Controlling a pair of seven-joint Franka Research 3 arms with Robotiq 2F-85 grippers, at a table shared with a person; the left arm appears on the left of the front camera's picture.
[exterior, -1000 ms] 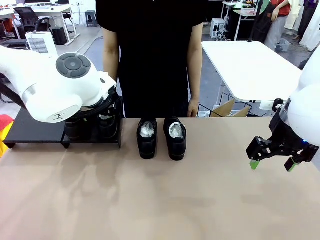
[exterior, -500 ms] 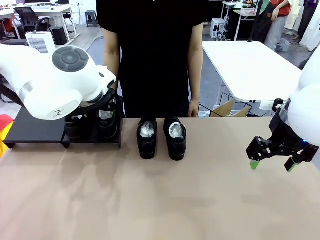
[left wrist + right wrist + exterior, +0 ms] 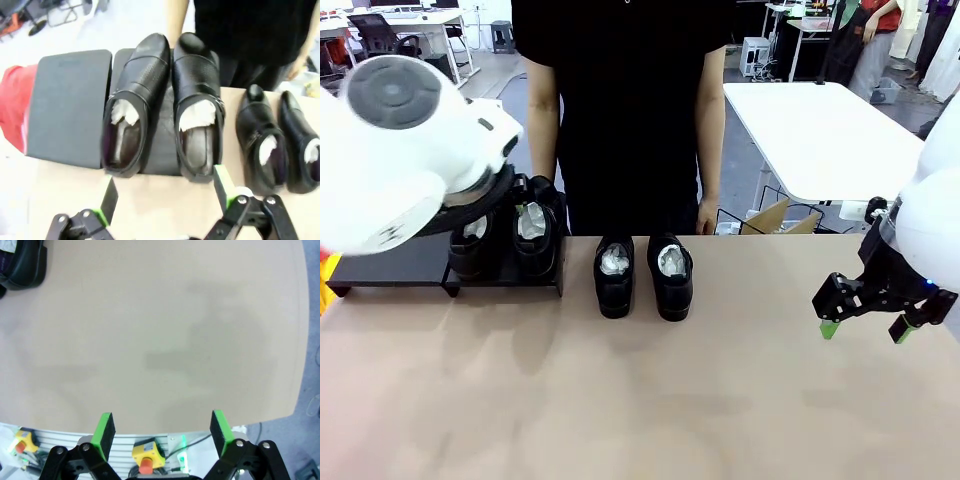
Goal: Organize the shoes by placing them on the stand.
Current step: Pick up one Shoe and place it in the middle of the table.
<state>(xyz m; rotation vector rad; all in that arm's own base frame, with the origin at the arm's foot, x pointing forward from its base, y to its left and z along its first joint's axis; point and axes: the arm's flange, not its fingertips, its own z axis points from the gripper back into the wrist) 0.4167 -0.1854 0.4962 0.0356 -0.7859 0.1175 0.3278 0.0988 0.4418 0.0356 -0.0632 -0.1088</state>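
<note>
Two glossy black shoes stuffed with white paper, one (image 3: 131, 107) beside the other (image 3: 198, 107), stand side by side on the right section of the matte-black stand (image 3: 70, 107). Its left section is bare. My left gripper (image 3: 166, 195) hangs open just in front of them, holding nothing; in the front view the left gripper (image 3: 525, 205) is mostly hidden behind the white arm. Two more shoes (image 3: 614, 275) (image 3: 670, 277) sit on the tan table to the right of the stand (image 3: 390, 265). My right gripper (image 3: 862, 325) hovers open and empty over the table's right side, far from the shoes.
A person in black (image 3: 620, 100) stands at the far edge, hands down. A red object (image 3: 14, 112) lies left of the stand. A white table (image 3: 810, 130) stands behind on the right. An emergency-stop button (image 3: 145, 460) sits past the table's edge.
My left arm has risen and drawn back to the left, away from the two shoes on the stand. The right arm has not moved.
</note>
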